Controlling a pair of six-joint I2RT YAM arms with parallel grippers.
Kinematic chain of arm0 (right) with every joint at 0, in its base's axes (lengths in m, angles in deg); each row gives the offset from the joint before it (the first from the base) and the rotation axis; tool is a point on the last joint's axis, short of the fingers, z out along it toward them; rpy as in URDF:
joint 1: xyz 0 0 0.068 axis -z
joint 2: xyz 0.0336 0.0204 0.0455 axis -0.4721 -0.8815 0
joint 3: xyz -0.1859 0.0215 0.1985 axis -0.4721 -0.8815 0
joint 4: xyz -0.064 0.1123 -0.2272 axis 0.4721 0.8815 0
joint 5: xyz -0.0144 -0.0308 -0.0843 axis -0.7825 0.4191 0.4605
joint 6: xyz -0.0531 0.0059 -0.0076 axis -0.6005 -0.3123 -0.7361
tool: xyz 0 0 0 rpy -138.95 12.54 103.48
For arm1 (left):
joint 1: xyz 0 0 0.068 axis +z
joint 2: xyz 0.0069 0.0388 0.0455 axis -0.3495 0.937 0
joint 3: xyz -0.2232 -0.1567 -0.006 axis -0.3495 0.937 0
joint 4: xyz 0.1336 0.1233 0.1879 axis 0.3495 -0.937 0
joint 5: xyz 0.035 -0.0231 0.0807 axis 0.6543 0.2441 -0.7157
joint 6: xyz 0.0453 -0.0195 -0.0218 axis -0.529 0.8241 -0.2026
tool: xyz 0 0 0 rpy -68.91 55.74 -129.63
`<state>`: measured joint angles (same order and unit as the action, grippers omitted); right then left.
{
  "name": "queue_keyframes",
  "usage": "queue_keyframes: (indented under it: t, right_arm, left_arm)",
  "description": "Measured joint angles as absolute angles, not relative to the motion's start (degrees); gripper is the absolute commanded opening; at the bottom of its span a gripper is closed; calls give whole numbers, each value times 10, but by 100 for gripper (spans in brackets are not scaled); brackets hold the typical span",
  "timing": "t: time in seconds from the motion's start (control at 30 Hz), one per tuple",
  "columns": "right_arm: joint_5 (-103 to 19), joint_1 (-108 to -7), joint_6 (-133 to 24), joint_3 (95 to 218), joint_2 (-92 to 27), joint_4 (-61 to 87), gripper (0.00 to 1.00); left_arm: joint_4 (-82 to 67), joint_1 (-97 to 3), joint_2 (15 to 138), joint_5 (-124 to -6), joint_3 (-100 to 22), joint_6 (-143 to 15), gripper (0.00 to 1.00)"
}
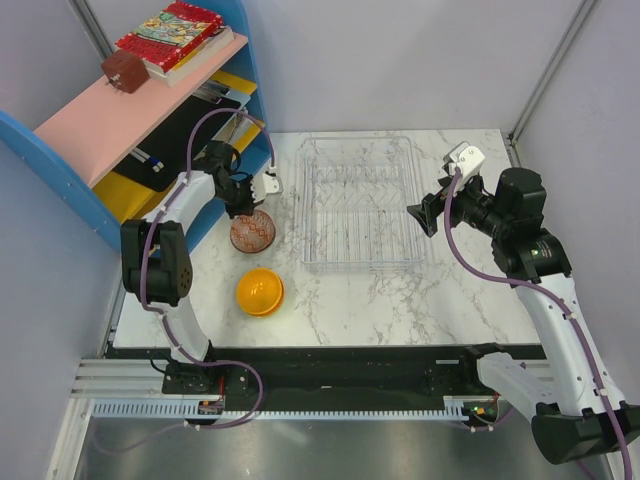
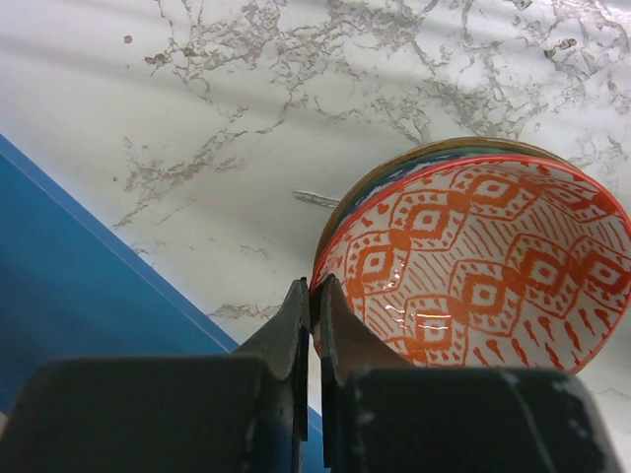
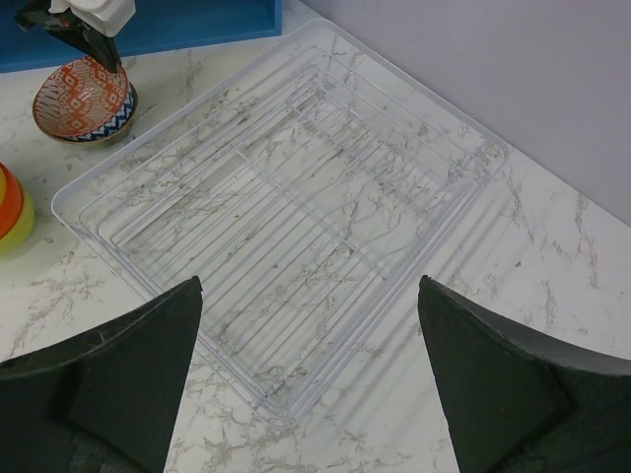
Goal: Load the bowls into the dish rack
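While the rack sits with nothing in it, all the action is at the far left. Beside the blue-and-pink shelf unit (image 1: 150, 110), the left tool (image 2: 314, 320) is clamped shut on the far rim of the patterned bowl (image 2: 473, 266). One finger appears to be set inside the wall and one outside, as seen from the left wrist. The bowl is tipped, its orange-and-white inside turned towards that camera. It is placed over the marble table (image 1: 400, 300), just beside the shelf unit's blue base and just off the rack's left edge. Whether its foot is touching the table cannot be told. A tan rim and a blue band are glimpsed behind it; whether that is its own outside or a second bowl cannot be told either.

Nearer the arms, a stack of plain bowls (image 1: 260, 291) is seen, orange uppermost, apart from both tools.

To the right lies the dish rack (image 1: 360, 200), its long axis seemingly running away from the arms, with no bowl loaded in it. So the rack is found to the right of the left tool, a short way off over the raised rim, and the left arm is judged the nearer for this bowl.

At the far right, the right tool (image 3: 308, 296) is held wide open with nothing gripped. It is hovering off the rack's right side, and its camera is pointed down across the prongs.
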<state>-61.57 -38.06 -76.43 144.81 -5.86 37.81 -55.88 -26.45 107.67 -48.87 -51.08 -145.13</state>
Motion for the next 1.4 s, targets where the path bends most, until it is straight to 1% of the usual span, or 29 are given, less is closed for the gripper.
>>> queue_keyframes:
  t: [0.2,0.4,0.57,0.87,1.07,1.27,1.4]
  right_arm:
    - [-616,-381,-764,1448,-59,378,98]
    - [-616,-381,-764,1448,-59,378,97]
    - [-616,-381,-764,1448,-58,378,98]
    - [-616,-381,-764,1448,-57,378,98]
    - [-621,-381,-763,1448,-56,378,98]
    - [-626,-381,-731,1448,-61,371,98]
    - [-641,-381,-679,1452,-95,347,98]
  left_arm:
    - [-579,-265,1090,-489,-534,-1442,2]
    - [-602,-264,1114,-495,-573,-1384,2]
    - [-606,-262,1114,-497,-577,-1342,2]
    - [-611,-260,1079,-489,-579,-1291,2]
    - [-612,-259,1061,-485,-603,-1243,2]
    - [-613,-250,1055,-481,-638,-1195,2]
    - [-612,-237,1046,-455,-658,-1158,2]
